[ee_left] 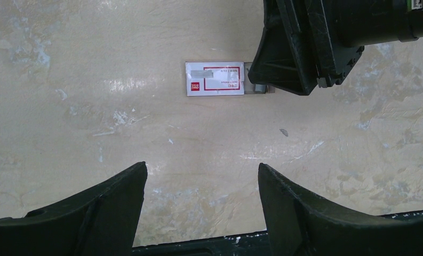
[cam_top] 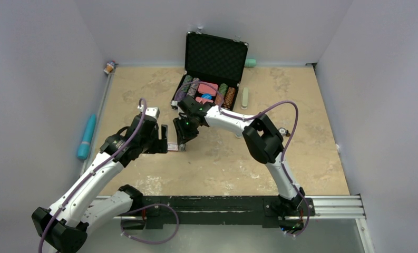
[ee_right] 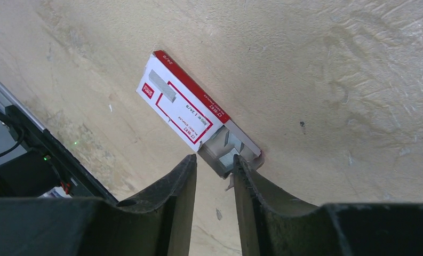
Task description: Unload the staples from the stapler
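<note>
Your right end effector (ee_right: 215,160) sits narrowly parted, gripping nothing. Its tips are at the open end of the red-and-white box (ee_right: 180,104), with the staples (ee_right: 228,146) just ahead. Your left end effector (ee_left: 202,168) gapes wide and empty, with open desk (ee_left: 65,133) between it and the box's edge.

Soft, even light from above fills the top view, and the shadows under the arms are faint. In the left wrist view the table (ee_left: 118,176) carries pale glare at 9 o'clock of the box (ee_left: 215,78), and the left gripper (ee_left: 201,167) is dark and slightly blurred. In the right wrist view the right gripper (ee_right: 214,158) blurs at 6 o'clock, while the box is sharp.
</note>
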Robot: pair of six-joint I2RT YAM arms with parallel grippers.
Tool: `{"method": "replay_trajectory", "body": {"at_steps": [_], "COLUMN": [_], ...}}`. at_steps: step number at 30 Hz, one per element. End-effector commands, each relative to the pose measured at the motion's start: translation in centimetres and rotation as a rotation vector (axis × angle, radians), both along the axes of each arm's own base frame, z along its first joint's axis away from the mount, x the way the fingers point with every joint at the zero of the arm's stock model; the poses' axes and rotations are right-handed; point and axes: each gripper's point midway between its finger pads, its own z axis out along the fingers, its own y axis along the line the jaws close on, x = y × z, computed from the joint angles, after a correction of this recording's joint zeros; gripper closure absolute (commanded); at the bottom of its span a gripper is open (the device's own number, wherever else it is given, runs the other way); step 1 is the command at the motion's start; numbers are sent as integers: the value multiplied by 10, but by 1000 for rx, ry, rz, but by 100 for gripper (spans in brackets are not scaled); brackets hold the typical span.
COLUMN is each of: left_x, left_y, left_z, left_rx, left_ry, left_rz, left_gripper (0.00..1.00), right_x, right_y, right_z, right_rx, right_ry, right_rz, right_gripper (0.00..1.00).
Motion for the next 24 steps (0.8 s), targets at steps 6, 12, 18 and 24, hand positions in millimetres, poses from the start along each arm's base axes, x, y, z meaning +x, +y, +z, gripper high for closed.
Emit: {"method": "replay_trajectory", "body": {"at_steps": [6,12,18,24], "left_x": [6,6,6,7], "left_y": [0,-1,-2,-3], "left_z": [7,6,5,3], "left_rx": [-8,-8,-7,-5], "left_ry": [-42,-37,-33,-21], "left_rz": [-6,-8,-12,-18], "left_gripper": [20,20,21,24], "right_x": [7,7,5,5], "right_y": [9,-1,-21,-43], "right_z": [30,50,61,63], "right_rx": [35,39,27,-2], "right_ry": [-58,-90,-113,-147], "right_rz": [2,-29,-69,-90], "right_gripper": [63,63,63,65]}}
